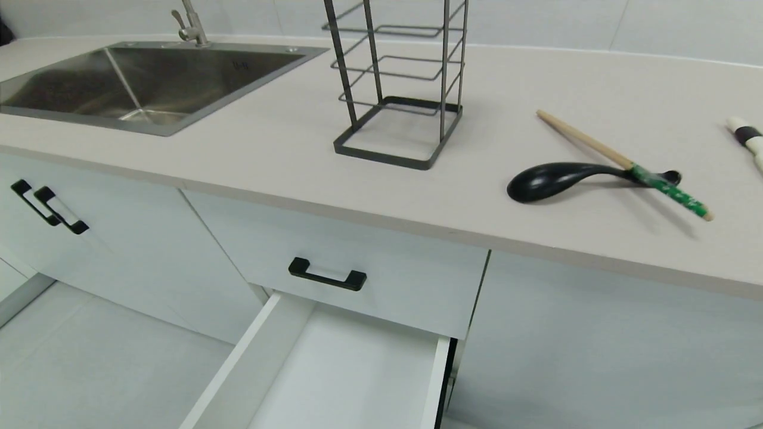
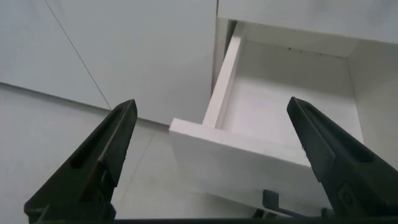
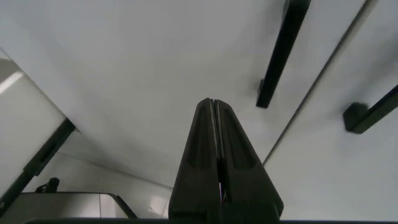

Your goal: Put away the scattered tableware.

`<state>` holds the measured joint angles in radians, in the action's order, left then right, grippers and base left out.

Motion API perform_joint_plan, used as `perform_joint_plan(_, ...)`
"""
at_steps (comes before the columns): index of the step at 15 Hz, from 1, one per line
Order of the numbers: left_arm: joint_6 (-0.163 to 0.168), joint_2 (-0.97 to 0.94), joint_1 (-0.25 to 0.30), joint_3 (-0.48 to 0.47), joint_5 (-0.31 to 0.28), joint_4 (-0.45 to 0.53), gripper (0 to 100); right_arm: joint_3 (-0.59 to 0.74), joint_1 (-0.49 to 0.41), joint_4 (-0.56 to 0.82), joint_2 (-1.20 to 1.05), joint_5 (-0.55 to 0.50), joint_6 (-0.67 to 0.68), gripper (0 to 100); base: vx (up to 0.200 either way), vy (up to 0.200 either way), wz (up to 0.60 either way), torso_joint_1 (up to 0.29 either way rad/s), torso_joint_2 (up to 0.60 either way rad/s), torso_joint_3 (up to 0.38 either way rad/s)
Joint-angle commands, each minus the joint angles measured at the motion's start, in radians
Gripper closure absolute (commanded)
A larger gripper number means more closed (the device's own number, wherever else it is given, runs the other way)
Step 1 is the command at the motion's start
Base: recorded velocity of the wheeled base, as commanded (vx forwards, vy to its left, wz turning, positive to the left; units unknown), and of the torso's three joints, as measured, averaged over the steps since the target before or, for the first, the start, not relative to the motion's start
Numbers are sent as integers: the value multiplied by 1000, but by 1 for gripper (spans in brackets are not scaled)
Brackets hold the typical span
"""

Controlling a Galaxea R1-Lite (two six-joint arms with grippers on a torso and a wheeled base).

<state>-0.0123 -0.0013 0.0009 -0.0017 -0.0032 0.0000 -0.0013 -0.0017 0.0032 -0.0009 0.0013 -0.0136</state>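
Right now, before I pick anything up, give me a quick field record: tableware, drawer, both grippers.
tableware on counter: black spoon; chopstick lying across the spoon's handle; white utensil with a black band at the right edge
also on counter: wire rack, sink
lower drawer: pulled open
left gripper: open, holding nothing, near the lower drawer
right gripper: shut, holding nothing, facing a cabinet door
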Motion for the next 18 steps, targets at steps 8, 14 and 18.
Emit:
perform_joint_plan(8,-1,1,1,0,0,2,0,0,0,0,1,0,0,100,-125,0,0,183,-552,-211)
perform_joint_plan(14,-3,1,1,0,0,0,0,0,0,0,1,0,0,100,0,0,0,319,-504,-232)
perform_joint_plan(18,-5,1,1,0,0,2,0,0,0,0,1,0,-2,100,0,150,0,278,-517,-250)
